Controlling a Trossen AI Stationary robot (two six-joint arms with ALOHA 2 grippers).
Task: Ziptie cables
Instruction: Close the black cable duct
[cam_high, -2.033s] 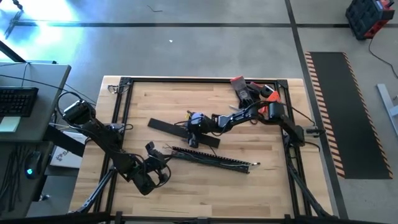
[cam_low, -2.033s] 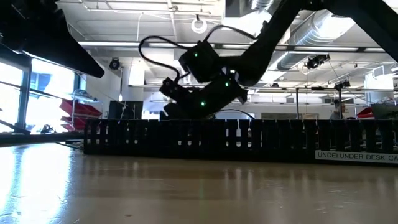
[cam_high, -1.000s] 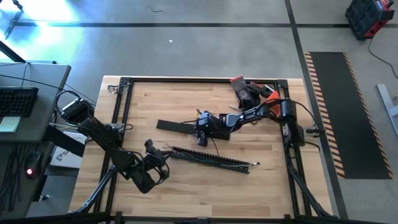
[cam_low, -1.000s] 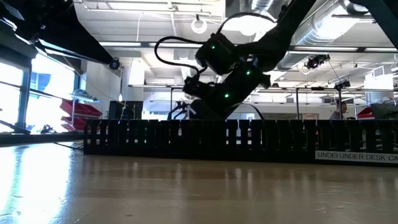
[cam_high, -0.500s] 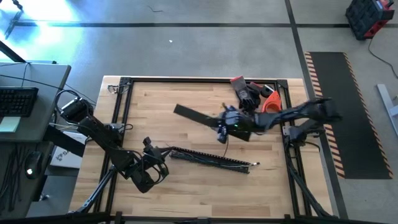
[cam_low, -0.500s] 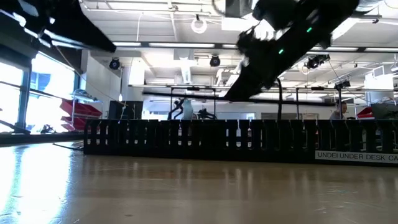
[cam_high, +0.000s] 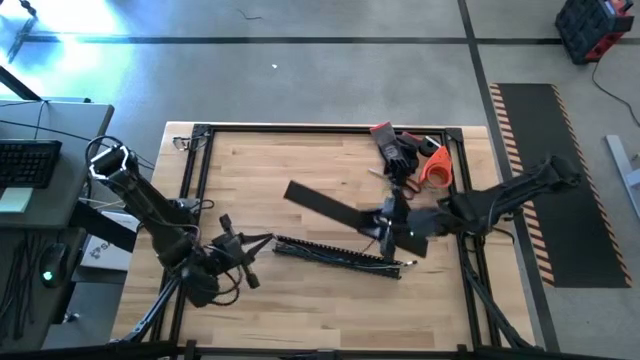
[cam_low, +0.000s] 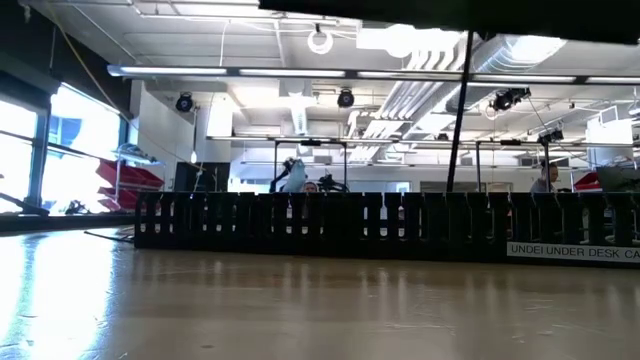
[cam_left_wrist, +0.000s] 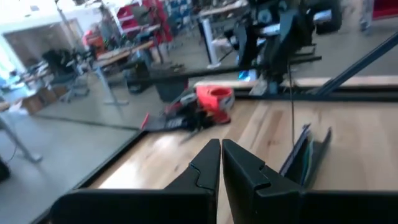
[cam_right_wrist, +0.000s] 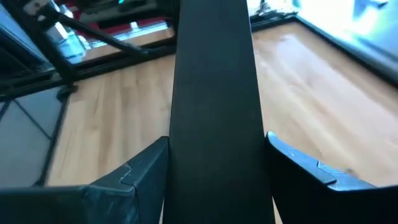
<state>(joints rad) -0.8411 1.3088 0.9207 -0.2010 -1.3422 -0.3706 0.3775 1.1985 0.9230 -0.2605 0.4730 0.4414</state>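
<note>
Clamping a flat black strip between its fingers, the right gripper hovers high above the far end of the comb-toothed channel, the strip jutting away over the wooden table toward its middle. The left gripper is raised high above the channel's other end, fingers pressed together on nothing that I can make out.

The cables lie along the channel, thin strands threaded in and around its teeth. I'd judge them feather-light, limp and springy, apt to slip out of a loose pinch or snag on the teeth; a hold on the bunched middle, several strands together, looks safer than the loose tips.

From above, both arms and the whole channel are laid out plainly, which the table-level view cannot give: there only the channel's toothed wall shows, no grippers. The right wrist view alone shows how squarely the strip sits between the fingers. A red tool pile lies beyond the channel, by the table's edge.
</note>
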